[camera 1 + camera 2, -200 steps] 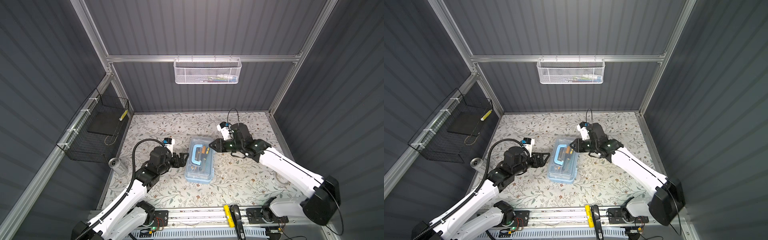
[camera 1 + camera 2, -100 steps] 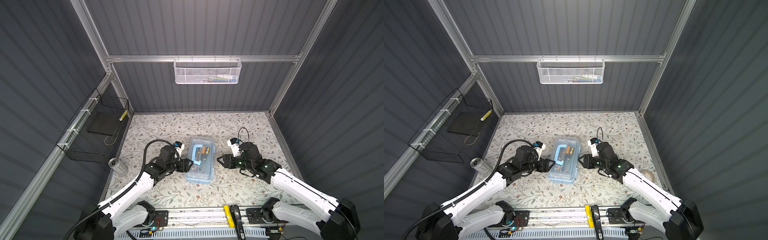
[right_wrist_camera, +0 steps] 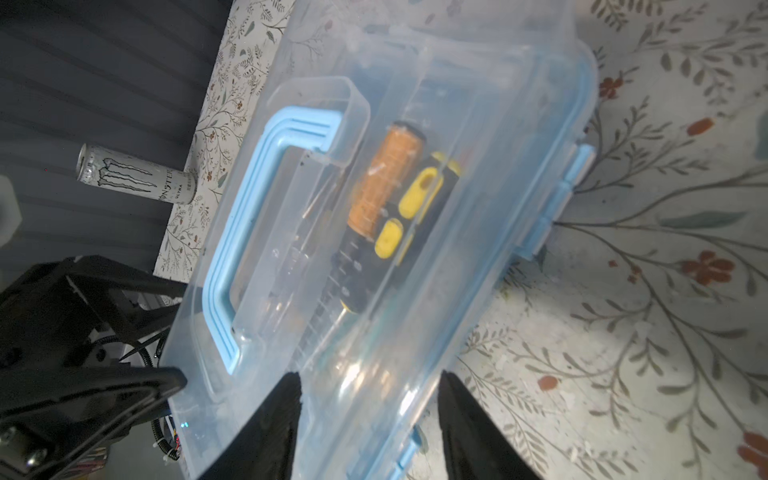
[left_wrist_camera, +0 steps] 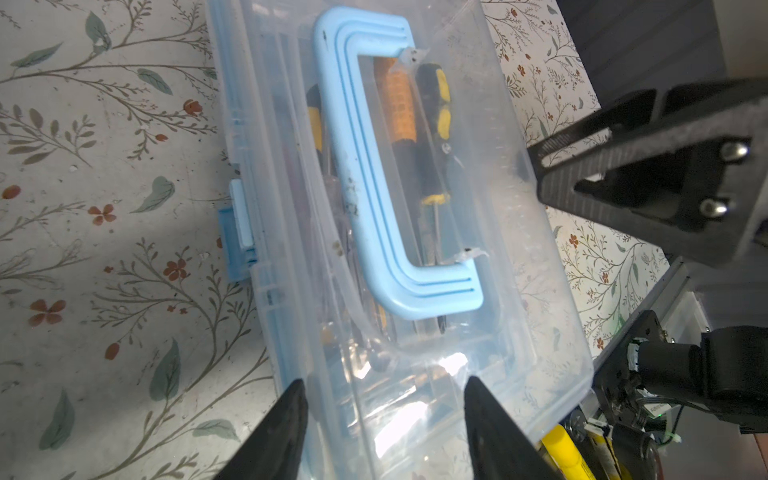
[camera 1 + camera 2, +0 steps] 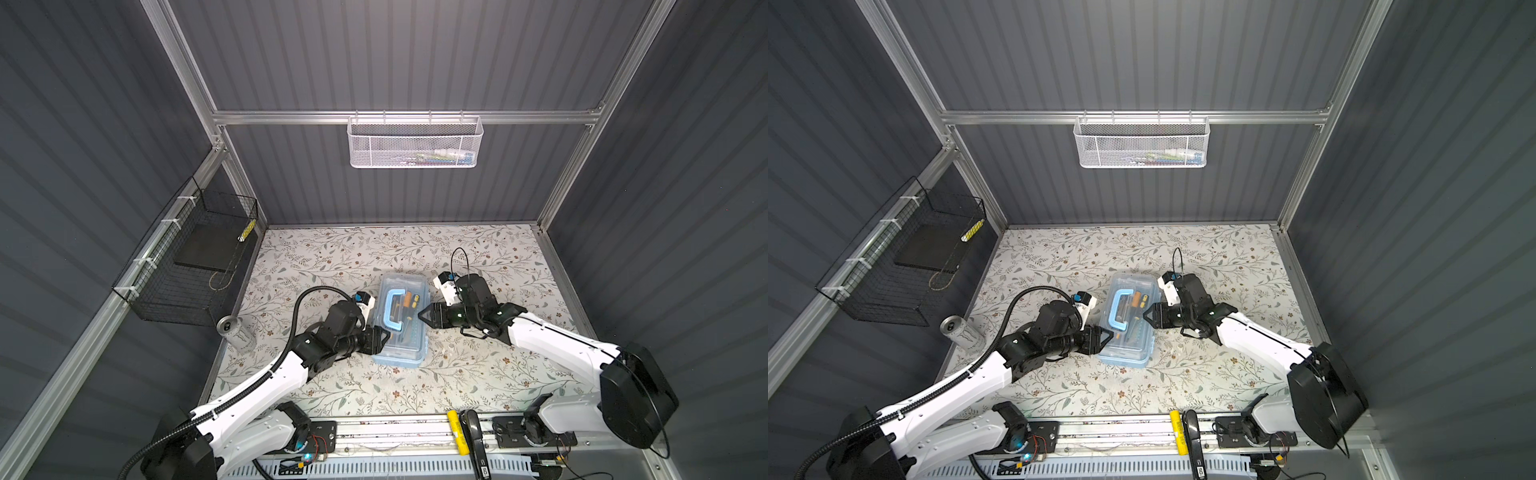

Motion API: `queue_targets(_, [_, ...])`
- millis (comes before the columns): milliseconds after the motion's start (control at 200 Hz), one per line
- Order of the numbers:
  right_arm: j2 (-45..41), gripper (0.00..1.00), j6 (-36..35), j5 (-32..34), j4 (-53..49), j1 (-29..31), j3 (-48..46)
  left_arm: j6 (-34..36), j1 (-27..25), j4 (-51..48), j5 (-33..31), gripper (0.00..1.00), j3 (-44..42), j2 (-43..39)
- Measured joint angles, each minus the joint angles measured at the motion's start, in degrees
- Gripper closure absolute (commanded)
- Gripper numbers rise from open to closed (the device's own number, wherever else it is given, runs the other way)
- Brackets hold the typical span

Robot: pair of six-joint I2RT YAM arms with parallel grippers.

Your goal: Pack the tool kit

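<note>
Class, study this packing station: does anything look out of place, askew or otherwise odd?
Yes. A Monster energy drink can stands at the floral table's left edge, beside the black wire basket. It is no tool and looks stray. The tool kit has its lid down, nothing spilled.

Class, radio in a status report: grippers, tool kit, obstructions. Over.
Left gripper and right gripper open, flanking the tool kit. Lid down, screwdrivers inside. Can stands apart at the left; nothing blocking.

We cannot tell whether the jaws of the left gripper (image 4: pixel 385 382) or the right gripper (image 3: pixel 369 375) touch the box (image 4: pixel 519 291) between them; beyond the jaws, its handle (image 4: pixel 357 187) hides parts of the screwdrivers (image 4: pixel 432 124).
</note>
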Motion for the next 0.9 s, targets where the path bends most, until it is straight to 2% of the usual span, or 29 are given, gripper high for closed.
queue_targets(155, [2.51,0.44,-2.34,-1.6,-1.84,-1.99,4.13,-2.4,-7.28,1.01,-4.07,0.42,0.85,1.49])
queue_targets(340, [5.05,0.44,-5.11,-2.62,-4.57,-4.98,7.8,-3.26,-15.32,1.27,-7.63,0.41,6.91,9.49])
queue_targets(430, [5.22,0.44,-5.84,-3.17,-6.01,-6.23,8.81,-3.19,-18.01,1.36,-8.7,0.35,9.81,13.18])
queue_targets(545, [4.68,0.44,-6.58,-5.03,-7.28,-6.91,9.22,-2.29,-19.21,0.76,-11.23,0.23,10.84,14.38])
queue_targets(595, [4.07,0.44,-6.82,-6.03,-8.07,-6.95,9.22,-2.1,-19.19,-0.44,-13.55,0.18,10.99,13.51])
queue_targets(675, [3.08,0.44,-7.21,-7.63,-9.27,-6.95,9.22,-1.25,-19.12,-4.07,-19.02,0.01,10.97,10.1])
queue_targets(901, [2.01,0.44,-8.22,-9.73,-10.56,-7.45,9.29,-0.81,-18.71,-11.96,-36.22,0.01,7.78,-4.74])
